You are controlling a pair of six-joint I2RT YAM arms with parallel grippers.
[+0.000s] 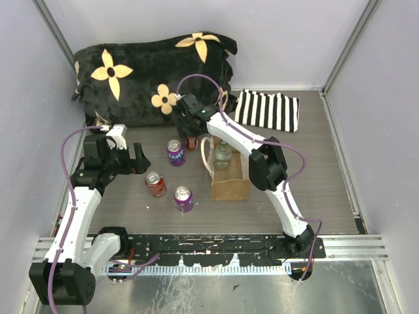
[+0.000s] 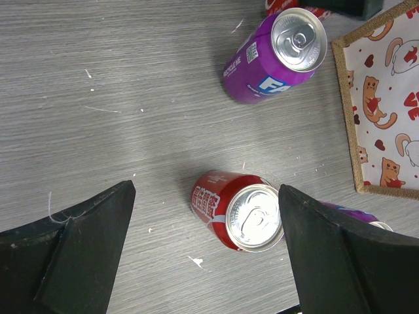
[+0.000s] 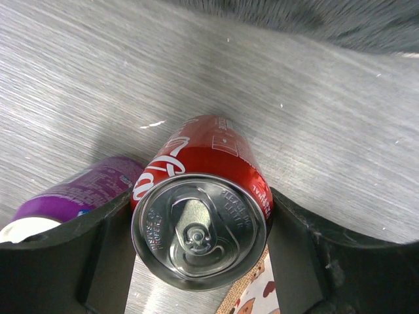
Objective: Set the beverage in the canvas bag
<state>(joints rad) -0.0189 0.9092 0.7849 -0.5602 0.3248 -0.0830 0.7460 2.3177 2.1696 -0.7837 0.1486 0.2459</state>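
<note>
The tan canvas bag point(image 1: 230, 188) with cream handles stands at the table's middle, and a clear bottle point(image 1: 222, 156) stands inside it. My right gripper point(image 1: 192, 139) is just behind the bag's left corner, shut on an upright red cola can point(image 3: 200, 216). I cannot tell whether that can is lifted. The bag's corner shows under it in the right wrist view point(image 3: 252, 302). My left gripper point(image 2: 206, 190) is open above a second red can point(image 2: 232, 209), which stands close to its right finger. The bag's cat-print lining point(image 2: 386, 111) shows at the right.
A purple can point(image 1: 175, 152) stands left of the held can and shows in the left wrist view point(image 2: 278, 52). Another purple can point(image 1: 183, 198) stands near the bag's front left. A black flowered blanket point(image 1: 150, 72) and a striped cloth point(image 1: 268, 110) lie at the back.
</note>
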